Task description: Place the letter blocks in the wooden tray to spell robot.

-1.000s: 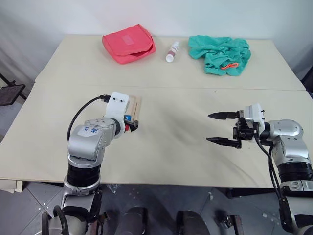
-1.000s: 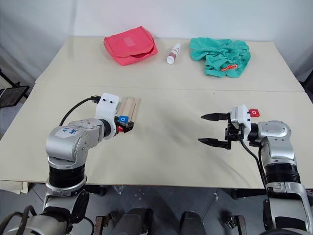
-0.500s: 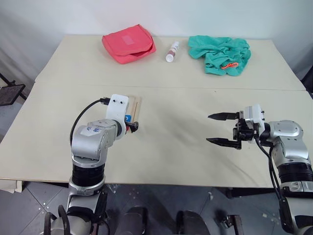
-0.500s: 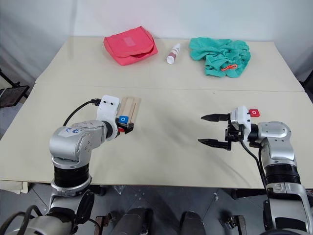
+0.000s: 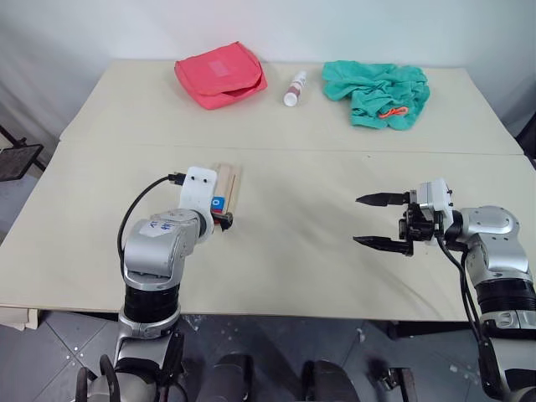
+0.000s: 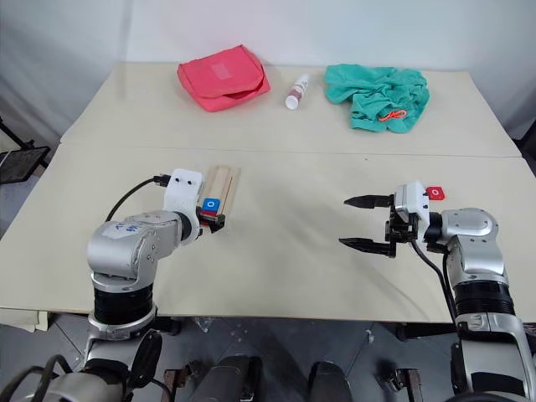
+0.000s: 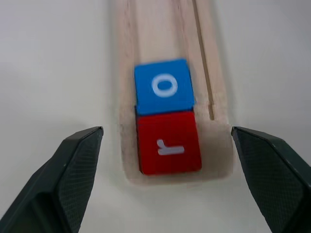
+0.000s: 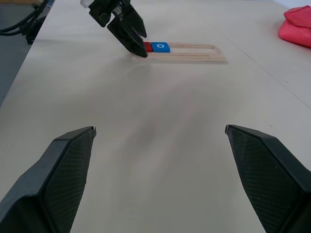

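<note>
left gripper (image 7: 165,141): my fingers are spread wide, one on each side of the near end of the tray, nothing pinched between them. From the head view it points forward and down at that end.

right gripper (image 5: 375,221): also wide apart and holding nothing, hanging over bare table on my right side, pointing across toward the left, well away from the tray.

wooden tray (image 7: 209,73): long pale wood strip on the left half of the table, running away from me, with a shallow slot down the middle.

red r block (image 7: 168,142): sitting in the slot right at the near end of the tray, letter lying sideways from my wrist camera.

blue o block (image 7: 164,86): in the slot just past the red one, edges touching. The rest of the slot beyond it looks bare.

other red block (image 6: 435,193): flat on the table by my right wrist, white o on it, far from the tray.

remaining blocks: can't spot them from these angles, so no word on where they sit.

table (image 5: 293,243): pale tabletop with a seam running across.

far side stuff: a red pouch (image 5: 220,74), a small bottle (image 5: 295,87) lying down, and a crumpled teal cloth (image 5: 378,91), all along the back, well apart from the tray.
</note>
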Robot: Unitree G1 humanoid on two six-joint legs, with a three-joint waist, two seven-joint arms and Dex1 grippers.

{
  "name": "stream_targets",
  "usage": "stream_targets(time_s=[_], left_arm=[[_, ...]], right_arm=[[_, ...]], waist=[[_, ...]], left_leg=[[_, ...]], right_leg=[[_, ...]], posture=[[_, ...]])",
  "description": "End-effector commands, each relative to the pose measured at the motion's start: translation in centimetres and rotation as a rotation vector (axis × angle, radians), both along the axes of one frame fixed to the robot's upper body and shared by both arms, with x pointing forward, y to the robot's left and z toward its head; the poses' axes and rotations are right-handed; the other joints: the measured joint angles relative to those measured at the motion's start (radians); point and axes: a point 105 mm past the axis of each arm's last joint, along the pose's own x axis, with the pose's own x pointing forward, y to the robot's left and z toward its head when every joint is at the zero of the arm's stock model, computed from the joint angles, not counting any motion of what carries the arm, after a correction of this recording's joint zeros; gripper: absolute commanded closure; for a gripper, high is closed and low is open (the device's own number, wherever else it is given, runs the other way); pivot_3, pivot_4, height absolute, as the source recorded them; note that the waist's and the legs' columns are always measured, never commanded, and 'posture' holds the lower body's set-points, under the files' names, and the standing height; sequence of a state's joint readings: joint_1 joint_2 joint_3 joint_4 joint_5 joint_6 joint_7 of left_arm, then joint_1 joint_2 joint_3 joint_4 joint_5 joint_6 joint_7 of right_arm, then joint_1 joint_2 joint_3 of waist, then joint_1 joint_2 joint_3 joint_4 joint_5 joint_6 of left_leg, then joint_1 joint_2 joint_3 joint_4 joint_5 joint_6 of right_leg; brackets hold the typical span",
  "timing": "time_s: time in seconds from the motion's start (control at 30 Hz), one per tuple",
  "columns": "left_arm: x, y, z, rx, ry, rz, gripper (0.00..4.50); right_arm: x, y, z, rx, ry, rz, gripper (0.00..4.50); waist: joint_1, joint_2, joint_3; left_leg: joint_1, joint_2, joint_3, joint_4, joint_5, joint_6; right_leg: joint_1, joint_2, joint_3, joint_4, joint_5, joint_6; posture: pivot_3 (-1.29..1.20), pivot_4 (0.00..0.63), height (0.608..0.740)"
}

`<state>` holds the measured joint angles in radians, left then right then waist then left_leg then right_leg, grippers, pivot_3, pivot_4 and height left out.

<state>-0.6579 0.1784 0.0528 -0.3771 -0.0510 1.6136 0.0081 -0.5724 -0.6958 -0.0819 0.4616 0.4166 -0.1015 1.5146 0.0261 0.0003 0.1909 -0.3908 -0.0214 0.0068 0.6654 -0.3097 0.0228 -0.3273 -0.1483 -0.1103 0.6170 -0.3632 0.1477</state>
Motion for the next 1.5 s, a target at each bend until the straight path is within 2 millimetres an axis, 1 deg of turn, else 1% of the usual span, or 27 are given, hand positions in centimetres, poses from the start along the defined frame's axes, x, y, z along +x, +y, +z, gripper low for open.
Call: stream_targets(time_s=[0.03,0.17,0.27,0.3,0.33,0.4,0.5,0.57,0.63,0.7,0.77,0.9,1.03,1.1,1.17,1.27,1.37,1.5], left_arm=[[-0.2,0.3,-0.2,-0.012,0.001,0.018,0.01],[-0.3,0.5,-0.7,-0.033,0.016,0.039,0.01],[-0.5,1.1,-1.1,-0.031,0.026,0.065,0.60],[-0.5,1.1,-1.2,-0.030,0.029,0.059,0.92],[-0.5,1.1,-1.2,-0.033,0.026,0.049,1.12],[-0.5,1.0,-1.2,-0.036,0.023,0.024,1.11],[-0.5,0.3,-0.4,-0.007,-0.029,-0.108,1.11],[-0.6,0.3,0.1,0.029,-0.068,-0.211,1.11],[-0.7,0.3,0.9,0.069,-0.130,-0.361,1.11],[-0.9,0.3,1.2,0.097,-0.157,-0.461,1.11],[-0.7,0.0,1.8,0.086,-0.209,-0.550,1.11],[-1.2,-1.1,2.7,0.071,-0.308,-0.776,1.11],[-2.4,-1.9,3.0,0.069,-0.369,-1.022,1.11],[-3.9,-2.3,2.7,0.061,-0.378,-1.225,1.11],[-4.9,-2.5,2.4,0.060,-0.374,-1.357,1.11],[-4.9,-2.7,1.9,0.065,-0.355,-1.430,1.11],[-4.3,-3.7,1.3,0.080,-0.310,-1.491,1.11],[-3.2,-4.7,0.7,0.091,-0.269,-1.486,1.11]], right_arm=[[-0.3,-0.1,1.2,-0.010,-0.045,0.016,0.00],[-0.4,-0.1,1.2,-0.011,-0.044,0.014,0.00],[-0.4,-0.2,1.2,-0.014,-0.042,0.012,0.00],[-0.4,-0.2,1.2,-0.013,-0.043,0.011,0.00],[-0.4,-0.2,1.2,-0.014,-0.043,0.011,0.00],[-0.4,-0.2,1.2,-0.014,-0.043,0.010,0.00],[-0.3,-0.3,1.3,-0.015,-0.044,0.007,0.00],[-0.2,-0.3,1.3,-0.014,-0.046,0.005,0.00],[-0.2,-0.4,1.3,-0.013,-0.046,0.001,0.00],[-0.1,-0.5,1.2,-0.012,-0.045,-0.002,0.00],[-0.2,-0.7,1.1,-0.011,-0.042,-0.006,0.00],[-0.7,-1.7,0.8,0.000,-0.012,-0.009,0.00],[-1.3,-2.8,0.4,-0.004,0.010,-0.024,0.00],[-1.4,-3.6,0.2,0.002,0.002,-0.072,0.00],[-1.6,-4.0,0.1,0.007,-0.008,-0.098,0.00],[-2.0,-4.3,0.0,0.011,-0.008,-0.114,0.00],[-2.8,-5.2,-0.4,0.012,0.002,-0.141,0.00],[-3.6,-6.2,-0.9,0.006,0.009,-0.185,0.00]], waist=[[0.000,0.000,0.000],[0.000,0.000,0.000],[0.000,0.000,0.000],[-0.001,0.000,0.000],[-0.001,0.000,0.000],[-0.001,0.000,0.000],[-0.002,0.000,0.000],[-0.003,0.000,0.000],[-0.004,0.000,0.000],[-0.005,0.000,0.000],[-0.001,0.000,0.000],[0.001,0.000,0.000],[-0.002,0.001,0.000],[-0.003,0.001,0.000],[-0.003,0.001,0.000],[-0.003,0.001,0.001],[0.002,0.001,0.001],[0.000,0.001,0.001]], left_leg=[[0.000,0.000,0.000,0.000,0.000,0.000],[0.000,0.000,0.000,0.000,0.000,0.000],[0.000,0.000,0.000,0.000,0.000,0.000],[0.000,0.000,0.000,0.000,0.000,0.000],[0.000,0.000,0.000,0.000,0.000,0.000],[0.001,0.000,0.001,0.000,0.000,0.000],[0.001,0.000,0.001,0.000,0.000,0.000],[0.001,0.001,0.001,0.000,0.000,0.000],[0.001,0.000,0.001,-0.001,0.000,0.000],[0.001,0.000,0.001,-0.001,0.000,0.000],[0.000,0.001,0.001,-0.001,0.000,0.000],[0.000,0.000,0.000,0.000,0.000,0.000],[0.000,0.000,0.000,-0.001,0.000,0.000],[0.000,0.000,0.001,-0.002,0.000,0.000],[0.000,0.000,0.002,-0.002,0.000,0.000],[0.000,0.000,0.002,-0.001,0.000,0.000],[0.000,0.000,0.002,0.000,0.000,0.001],[0.000,-0.001,0.002,0.000,0.000,0.001]], right_leg=[[0.000,0.000,0.000,0.000,0.000,0.000],[0.000,0.000,0.000,0.000,0.000,0.000],[0.000,0.000,0.000,0.000,0.000,0.000],[0.000,0.000,0.000,0.000,0.000,0.000],[0.000,0.000,0.000,0.000,0.000,0.000],[0.000,0.000,0.000,0.000,0.000,0.000],[0.000,0.000,0.001,0.000,0.000,0.000],[0.000,0.000,0.001,0.000,0.000,0.000],[0.000,0.000,0.001,0.000,0.000,0.000],[0.000,0.000,0.001,-0.001,0.000,0.000],[0.000,0.000,0.001,-0.003,0.000,0.000],[0.002,0.000,0.001,-0.006,0.000,0.000],[0.002,0.000,0.000,-0.006,0.000,0.000],[0.001,0.001,-0.001,-0.006,0.000,0.000],[0.001,0.000,-0.001,-0.005,0.000,0.000],[0.001,0.000,-0.001,-0.005,0.000,0.000],[0.002,0.000,-0.002,-0.004,0.000,0.000],[0.002,0.000,-0.003,-0.003,0.000,0.000]], posture=[[0.00,0.150,0.740],[0.00,0.150,0.740],[0.00,0.150,0.740],[0.00,0.150,0.740],[0.00,0.150,0.740],[0.00,0.150,0.740],[0.00,0.150,0.740],[0.00,0.150,0.740],[0.00,0.150,0.740],[0.00,0.150,0.740],[0.00,0.150,0.740],[0.00,0.150,0.740],[0.00,0.150,0.740],[0.00,0.150,0.740],[0.00,0.150,0.740],[0.00,0.150,0.740],[0.00,0.150,0.740],[0.00,0.150,0.740]])
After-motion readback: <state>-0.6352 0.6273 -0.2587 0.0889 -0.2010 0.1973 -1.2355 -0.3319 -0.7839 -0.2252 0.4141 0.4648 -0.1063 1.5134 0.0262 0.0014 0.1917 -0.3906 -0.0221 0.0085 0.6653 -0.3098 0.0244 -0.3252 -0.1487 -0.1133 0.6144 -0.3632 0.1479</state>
